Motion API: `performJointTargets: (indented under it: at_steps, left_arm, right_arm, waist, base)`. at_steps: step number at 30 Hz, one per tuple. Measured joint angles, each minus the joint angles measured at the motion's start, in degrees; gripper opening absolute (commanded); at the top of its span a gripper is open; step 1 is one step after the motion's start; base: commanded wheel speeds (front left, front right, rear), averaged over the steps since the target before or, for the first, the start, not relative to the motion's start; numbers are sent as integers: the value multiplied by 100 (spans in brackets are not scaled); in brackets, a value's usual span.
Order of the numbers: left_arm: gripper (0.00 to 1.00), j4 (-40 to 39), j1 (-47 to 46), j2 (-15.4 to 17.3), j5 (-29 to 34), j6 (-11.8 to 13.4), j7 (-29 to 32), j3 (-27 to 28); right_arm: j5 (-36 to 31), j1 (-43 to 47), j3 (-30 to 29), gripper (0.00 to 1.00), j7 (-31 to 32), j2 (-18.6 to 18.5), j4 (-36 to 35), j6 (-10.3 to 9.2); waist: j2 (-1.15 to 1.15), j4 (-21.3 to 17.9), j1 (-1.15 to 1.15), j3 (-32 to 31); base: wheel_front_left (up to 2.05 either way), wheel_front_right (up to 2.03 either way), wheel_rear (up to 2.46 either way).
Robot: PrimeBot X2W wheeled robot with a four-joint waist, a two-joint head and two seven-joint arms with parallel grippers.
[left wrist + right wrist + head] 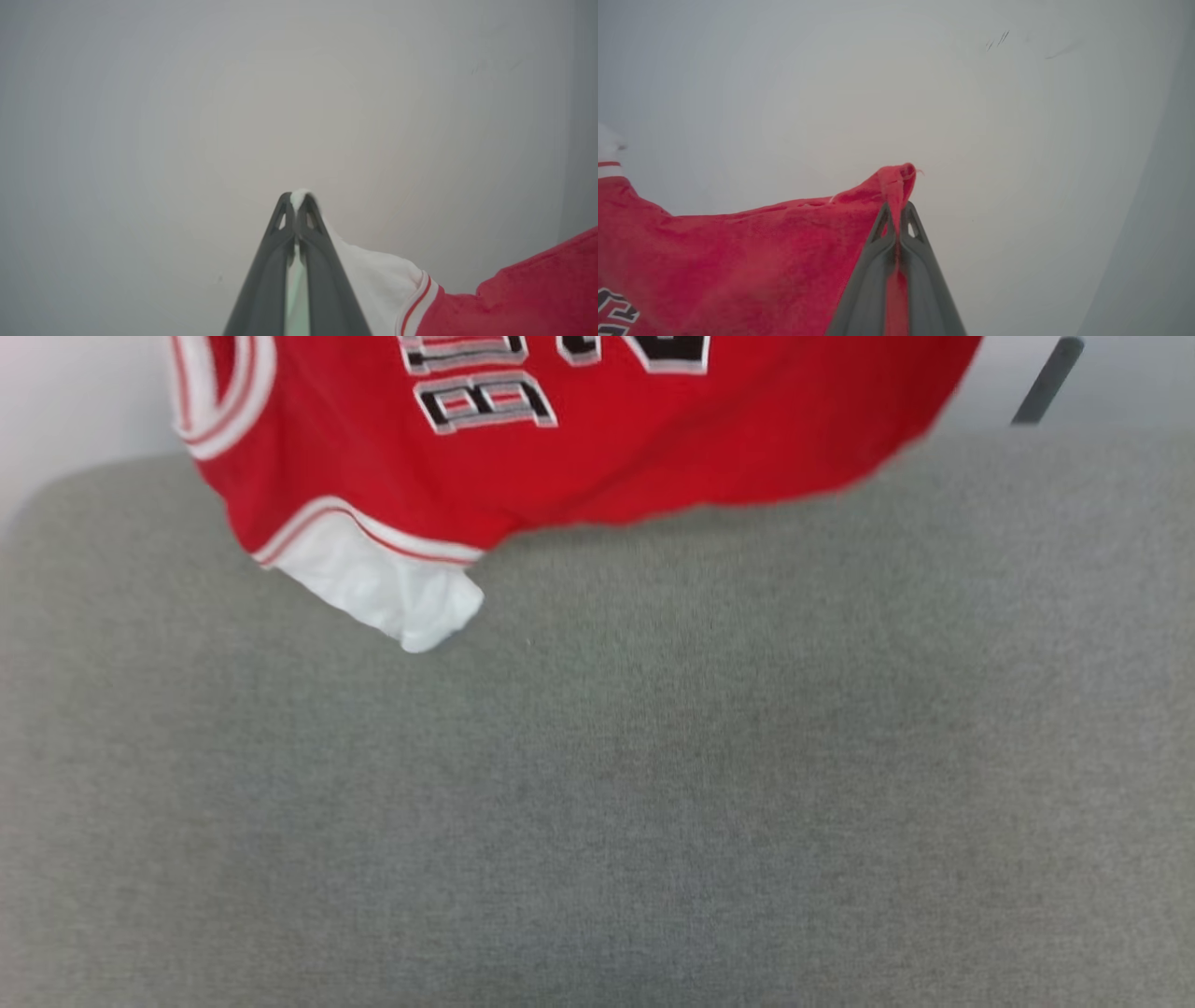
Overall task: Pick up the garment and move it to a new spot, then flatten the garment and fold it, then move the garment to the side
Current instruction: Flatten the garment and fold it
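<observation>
Grey woven fabric surface (597,784) spreads across most of the head view, with a pale wall (56,401) behind its far edge. Hanging over that far edge, at the top of the view, is the garment (597,467), a red jersey seen with its black-and-white lettering (485,401) sideways. It is lifted off the surface and stretched sideways between the two arms. One white sleeve (392,593) with striped trim droops from its lower left; whether the sleeve's tip brushes the surface is hard to tell from this angle.

In the left wrist view, the left gripper (297,201) has its two dark fingers pressed together on a tuft of white sleeve cloth, with the red body trailing off to the side. In the right wrist view, the right gripper (896,211) is likewise closed, pinching a corner of the red cloth that pokes up past the fingertips.

At the upper right of the head view stands a small dark slanted bar (1047,381), apart from the garment; too little of it shows to say what it is.

Judging by this, the pick-up is done and the carry to a new spot looks under way. Laying down, flattening, folding and moving aside are all left to do.
</observation>
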Motion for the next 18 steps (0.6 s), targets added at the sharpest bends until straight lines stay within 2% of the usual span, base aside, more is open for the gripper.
performJointTargets:
  at_steps: [5,8,14,18]
  left_arm:
    - [0,108,-547,5,168,-54,-216,-81]
    - [0,140,-948,41,310,-55,-565,-101]
    - [0,214,-1917,-30,445,-27,-1092,-37]
    - [0,242,-2429,-98,498,-69,-1304,-21]
  right_arm:
    - [30,-402,-18,0,-290,-7,-23,0]
    - [-67,-665,-69,0,-714,-3,3,0]
    - [-548,-1292,-367,0,-1287,-126,31,0]
    - [-1023,-1500,-691,0,-1333,-247,-397,0]
  waist:
    - [0,-38,0,467]
    - [0,-80,0,805]
    - [0,-169,0,1533]
    - [0,-200,0,2062]
  base:
    - [0,0,0]
    - [0,0,0]
    - [0,0,0]
    - [0,0,0]
